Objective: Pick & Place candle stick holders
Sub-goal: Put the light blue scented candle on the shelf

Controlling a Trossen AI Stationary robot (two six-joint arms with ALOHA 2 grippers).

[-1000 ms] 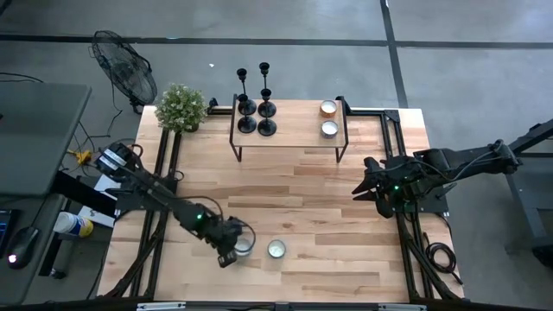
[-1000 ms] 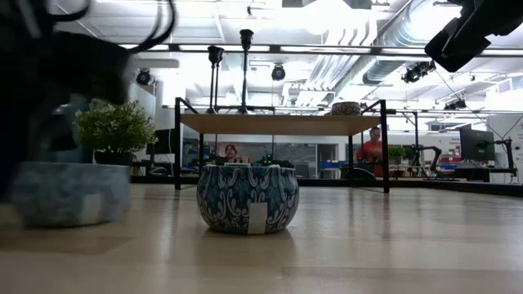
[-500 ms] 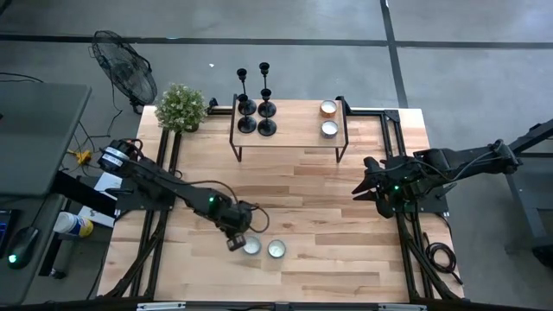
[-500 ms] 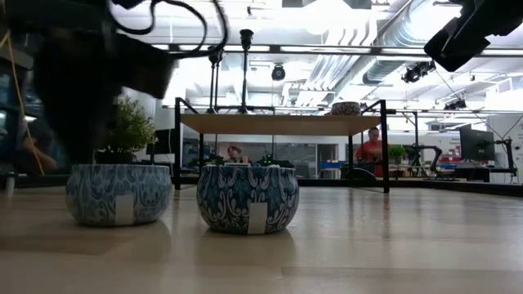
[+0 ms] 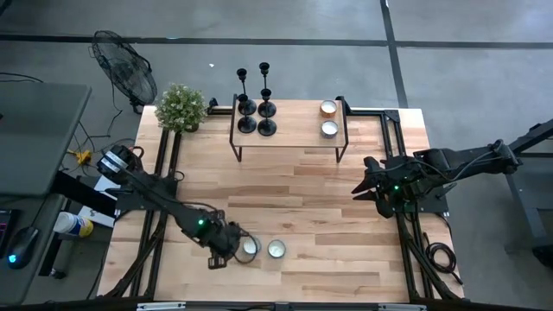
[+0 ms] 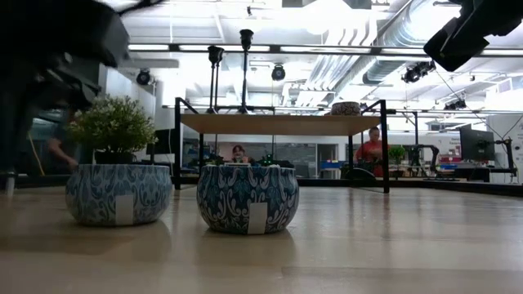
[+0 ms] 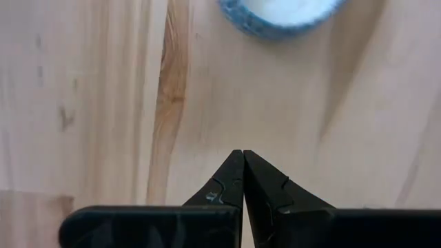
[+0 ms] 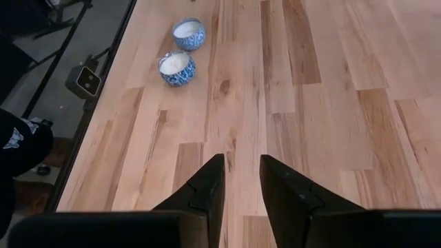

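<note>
Nearest you, at the front of the table [image 5: 346, 250], two round blue-patterned candle tins sit side by side without touching: the left tin [image 5: 250, 246] and the right tin [image 5: 276, 249], each filled with white wax. In the low view they show as squat bowls with a pale label on the front — the left tin [image 6: 118, 194] and the right tin [image 6: 248, 198].

Your left gripper [image 5: 216, 257] hangs low just beside the left tin, on its outer side. Its fingers [image 7: 227, 182] are pressed tip to tip — clenched on nothing, with bare wood under them and only the tin's blue rim [image 7: 279, 15] ahead.

Your right gripper [image 5: 363, 188] waits well apart at the table's right edge, pointing inward. Its fingers [image 8: 207, 182] stand a little apart with nothing between them, only wood planks below.

Farther back stands a small black-legged shelf [image 5: 289, 138] with a wooden top. The candle stick holders [image 5: 256, 104] are grouped at its left end: four slim matte-black pieces, each with a round domed base, a thin upright stem and a small cup on top, all standing upright and close together. In the low view two stems [image 6: 245, 69] rise above the shelf. At the shelf's right end sit two small tealight cups [image 5: 328, 118]. A potted green plant [image 5: 181, 108] stands at the far left corner.
</note>
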